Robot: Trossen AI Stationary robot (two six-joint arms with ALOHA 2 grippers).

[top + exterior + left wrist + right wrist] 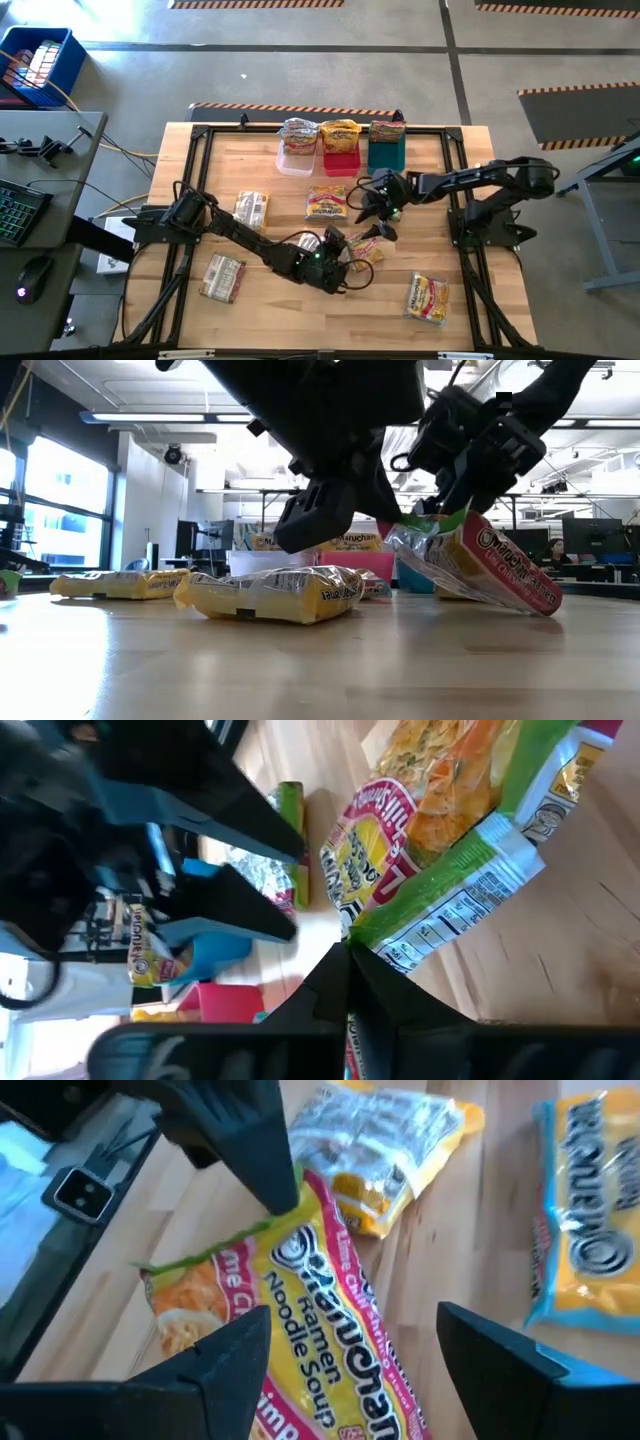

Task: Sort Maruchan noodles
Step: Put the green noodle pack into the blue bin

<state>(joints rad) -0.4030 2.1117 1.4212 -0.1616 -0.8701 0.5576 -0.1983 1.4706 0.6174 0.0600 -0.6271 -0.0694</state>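
The red-and-green Maruchan packet [320, 1320] hangs tilted near the middle of the wooden surface [470, 330], on the arms' side of the three bins, one corner down toward the wood in the low view. The left gripper [335, 243] has its jaws closed on the packet's green sealed edge [450, 910]. The right gripper [372, 215] stands just beside it with its jaws spread wide on either side of the packet and not pressing it.

That packet looks light and crinkly: the film should buckle and slide under hard pads, and I'd guess the noodle block inside would crack if squeezed flat-on. The crimped end seam looks like the safest hold, being thin, stiff and away from the brittle block; hanging from one seam, though, it will swing and twist.

Other packets lie loose around the held one: a yellow packet [326, 201] between it and the red bin [340, 163], silvery ones [251, 209] toward the left arm's base, another yellow one [427, 298] at the near right. The clear bin [296, 160], the red bin and the teal bin [386, 155] already carry stacks.
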